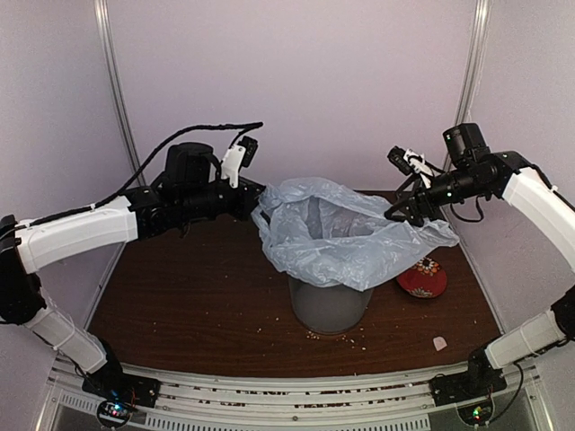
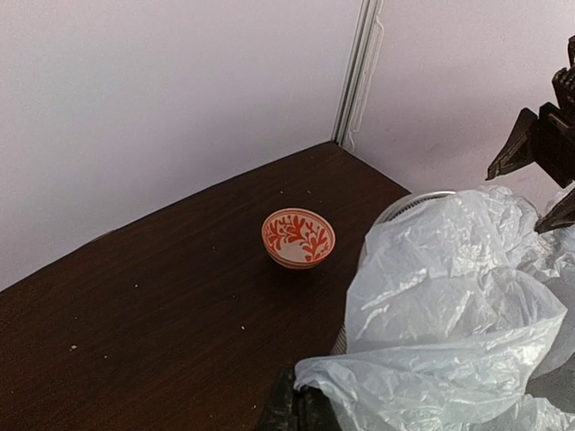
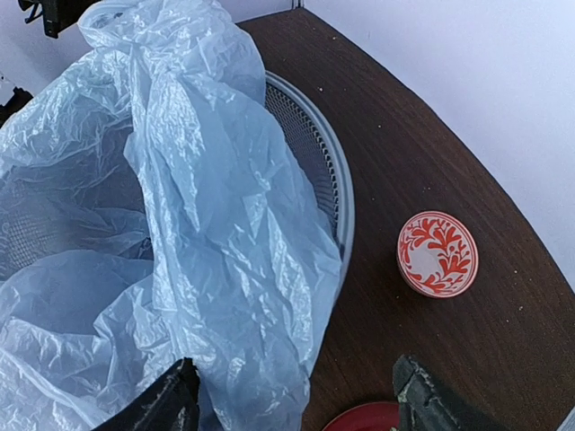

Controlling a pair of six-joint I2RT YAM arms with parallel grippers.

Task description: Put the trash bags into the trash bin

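**Bag draped over the bin: left edge pinched, right side loose**

Your left gripper (image 1: 258, 208) sits to the left of the trash bin, up at the height of the bag's top edge. In its wrist view the two fingers (image 2: 286, 411) lie tight together at the bottom of the frame. A fold of the trash bag (image 1: 346, 235) comes out from between them, so that gripper has the bag's left edge clamped.

The bag is spread open across the mouth of the trash bin (image 1: 328, 307), which stands upright near the middle of the table (image 1: 180, 296). Plastic hangs over the rim at the front and on both sides and covers the upper part of the mesh wall. The lower wall shows bare beneath it. In the right wrist view the bag's pouch sags down inside the bin, with mesh showing through it, and a stretch of metal rim is bare on one side.

Your right gripper (image 1: 402, 213) is at the bag's right edge, just above the rim. Its fingers (image 3: 166, 406) are spread wide. A hanging fold of the bag lies between them, against one finger, and nothing is squeezed.

To the right of the bin, the red dish (image 1: 422, 280) lies on the table just beside the bin's base. The patterned bowl (image 3: 437, 253) stands beyond the dish, apart from it and from the bin. Crumbs are scattered in front of the bin, and a small pale scrap (image 1: 439, 343) lies near the table's front right.
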